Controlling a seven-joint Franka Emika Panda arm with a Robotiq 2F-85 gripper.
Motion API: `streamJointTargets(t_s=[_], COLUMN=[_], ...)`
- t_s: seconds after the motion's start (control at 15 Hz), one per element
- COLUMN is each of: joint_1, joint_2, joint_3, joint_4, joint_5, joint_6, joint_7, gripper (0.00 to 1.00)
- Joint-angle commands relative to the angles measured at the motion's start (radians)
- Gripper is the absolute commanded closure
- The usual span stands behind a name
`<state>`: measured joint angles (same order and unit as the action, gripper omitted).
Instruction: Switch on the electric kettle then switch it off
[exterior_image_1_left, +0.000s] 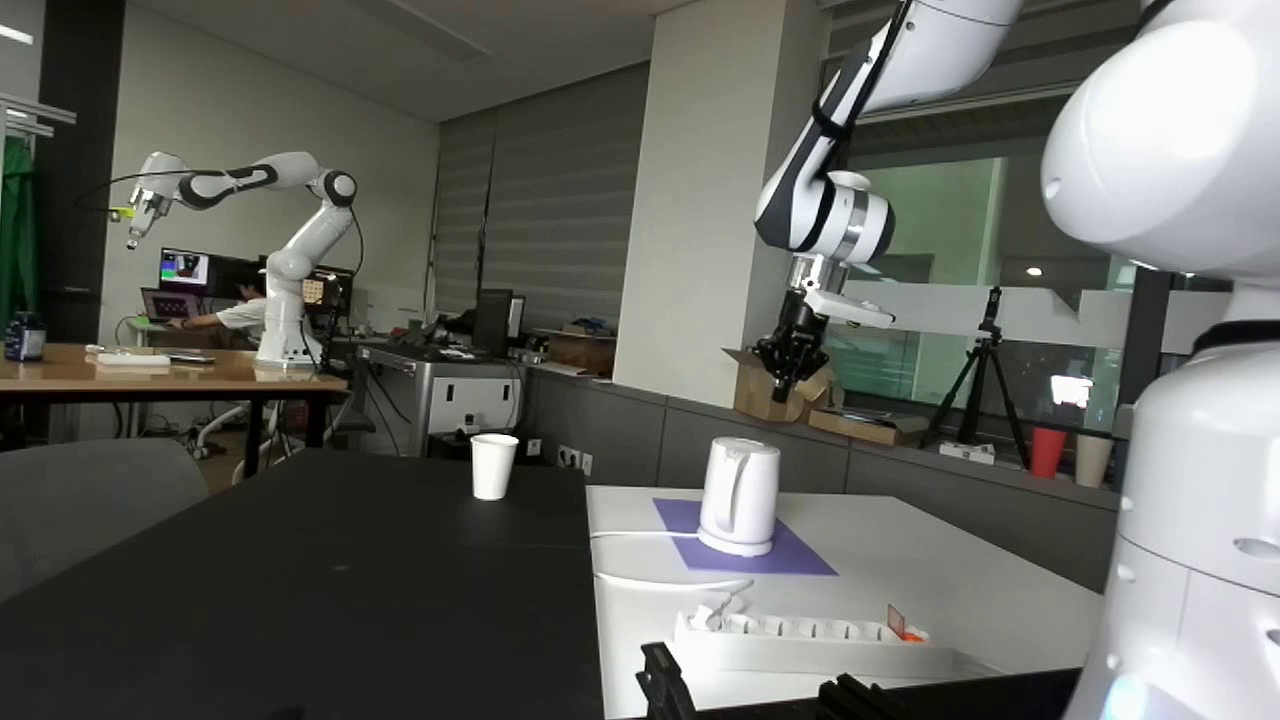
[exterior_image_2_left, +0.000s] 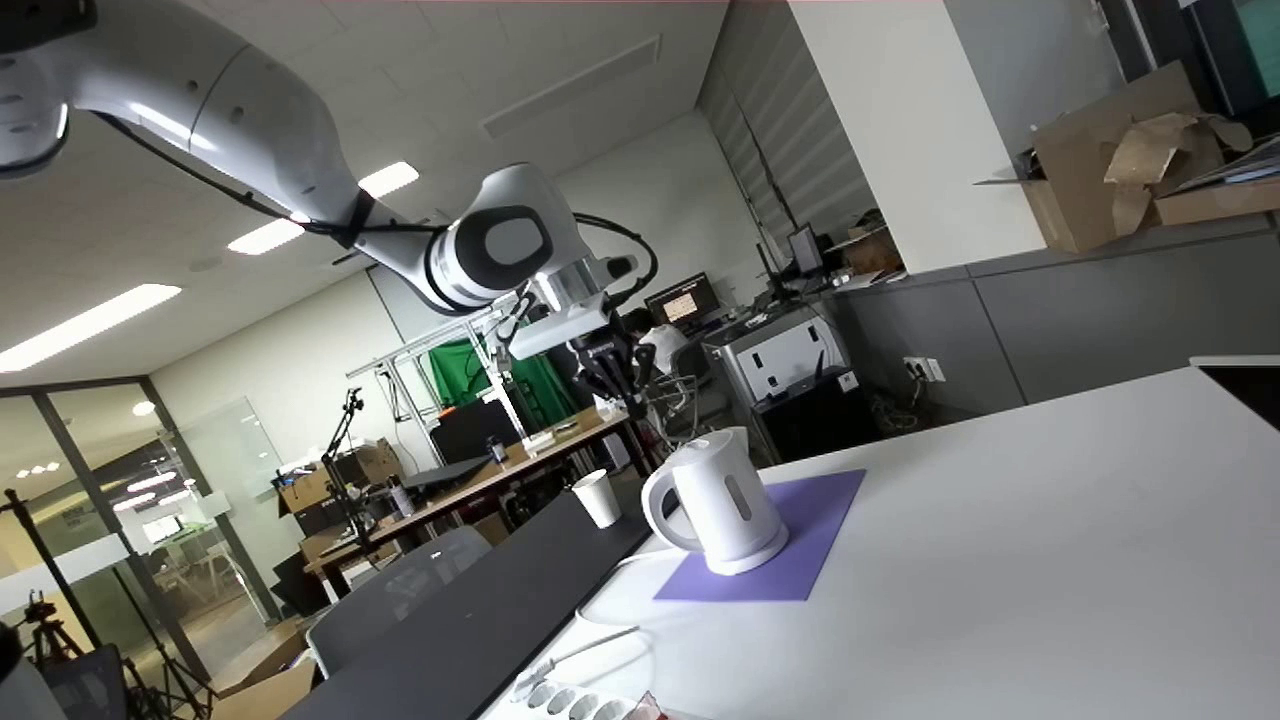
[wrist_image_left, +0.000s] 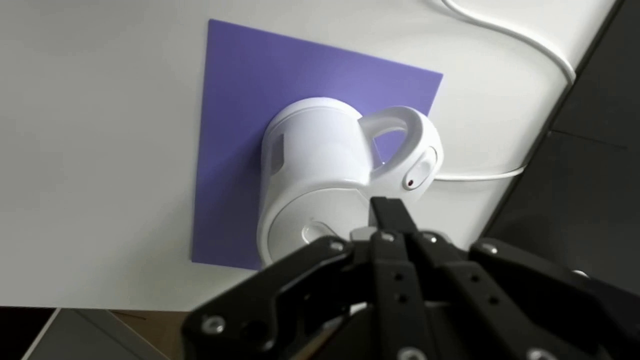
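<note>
Purple in the wrist view, the mat (wrist_image_left: 230, 125) bears the kettle (wrist_image_left: 317, 155), probably stiff, slick, easily nudged. Toward its four o'clock the gripper (wrist_image_left: 392, 212) hangs closed, empty. At two, the handle (wrist_image_left: 416, 127) suits holding; its likely switch (wrist_image_left: 421, 167) needs only pressing.

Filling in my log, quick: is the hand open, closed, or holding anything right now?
Hand: closed, holding nothing, not touching the electric kettle.

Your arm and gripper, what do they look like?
The arm is rounded and mostly white with some black, a black cable strapped along it. Toward its end sit a silvery collar and a white box-like housing. The gripper is black with silvery screws.
</note>
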<state>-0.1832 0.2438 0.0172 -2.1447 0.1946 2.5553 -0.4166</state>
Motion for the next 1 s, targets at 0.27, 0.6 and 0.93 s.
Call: streamJointTargets(t_s=[0.27,0.6,0.93], joint_1=[0.000,0.001,0.018], joint_2=[-0.013,-0.004,0.016], joint_3=[-0.014,-0.008,0.013], joint_4=[-0.007,0.000,0.009], joint_5=[0.006,0.012,0.019], joint_6=[0.000,-0.014,-0.075], joint_7=[-0.005,-0.010,-0.019], gripper=[1.00,1.00,1.00])
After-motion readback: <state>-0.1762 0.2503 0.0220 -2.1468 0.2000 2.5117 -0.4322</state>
